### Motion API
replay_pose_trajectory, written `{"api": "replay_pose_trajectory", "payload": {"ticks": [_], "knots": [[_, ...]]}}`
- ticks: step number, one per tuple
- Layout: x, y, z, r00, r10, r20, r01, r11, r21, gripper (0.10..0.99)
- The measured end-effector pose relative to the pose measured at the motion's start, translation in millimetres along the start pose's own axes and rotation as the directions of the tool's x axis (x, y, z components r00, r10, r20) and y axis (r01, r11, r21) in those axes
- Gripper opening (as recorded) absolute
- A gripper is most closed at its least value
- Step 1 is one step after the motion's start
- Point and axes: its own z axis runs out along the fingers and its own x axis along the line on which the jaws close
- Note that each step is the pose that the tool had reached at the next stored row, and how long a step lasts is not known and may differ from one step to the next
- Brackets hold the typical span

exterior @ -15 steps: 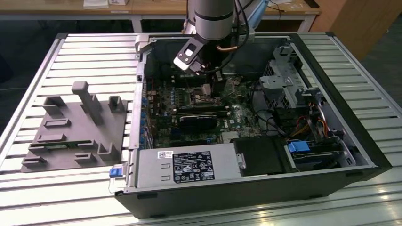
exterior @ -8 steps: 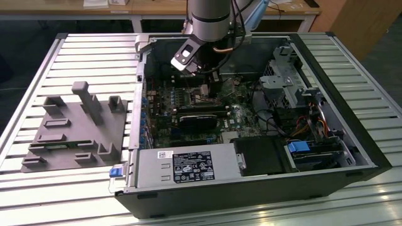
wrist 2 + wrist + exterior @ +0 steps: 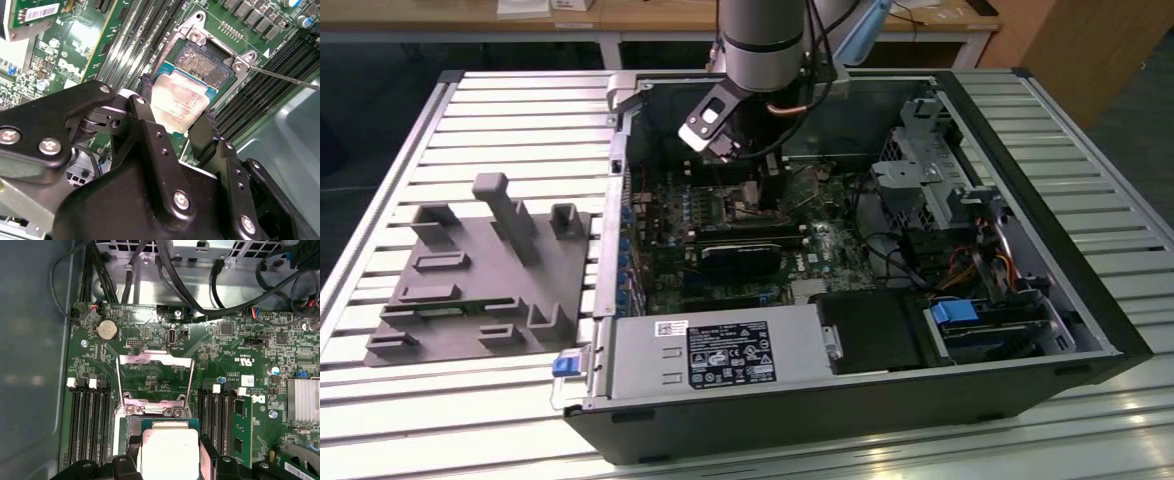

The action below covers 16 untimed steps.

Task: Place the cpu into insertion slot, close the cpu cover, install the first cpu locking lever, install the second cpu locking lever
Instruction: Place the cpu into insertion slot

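Note:
My gripper [image 3: 177, 114] is shut on the cpu [image 3: 180, 100], a flat square chip with a silver-grey top held by two opposite edges between the black fingers [image 3: 145, 102]. The chip hangs low over the insertion slot [image 3: 206, 61], covering part of it; the dark pin field shows past its far edge. In the first wrist view the cpu [image 3: 167, 442] sits in the gripper [image 3: 169, 456] just before the cpu cover [image 3: 155, 358], a silvery frame swung open and away from the slot. A thin wire locking lever [image 3: 285, 78] sticks out beside the socket. In the exterior view the gripper [image 3: 754, 190] is down inside the case.
The open computer case [image 3: 1067, 300] surrounds the motherboard [image 3: 827, 255]. Memory slots [image 3: 87, 420] flank the socket on both sides. A black block [image 3: 740, 260], a power supply [image 3: 707, 355], a drive cage [image 3: 921, 165] and cables [image 3: 180, 285] stand close by. A grey fixture [image 3: 480, 270] lies outside.

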Motion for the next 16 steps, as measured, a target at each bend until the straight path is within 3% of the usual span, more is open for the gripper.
{"api": "replay_pose_trajectory", "payload": {"ticks": [16], "knots": [[6.6,-7.9,15.9,0.9998,0.018,0.0016,-0.018,0.9998,0.0,0.541]]}}
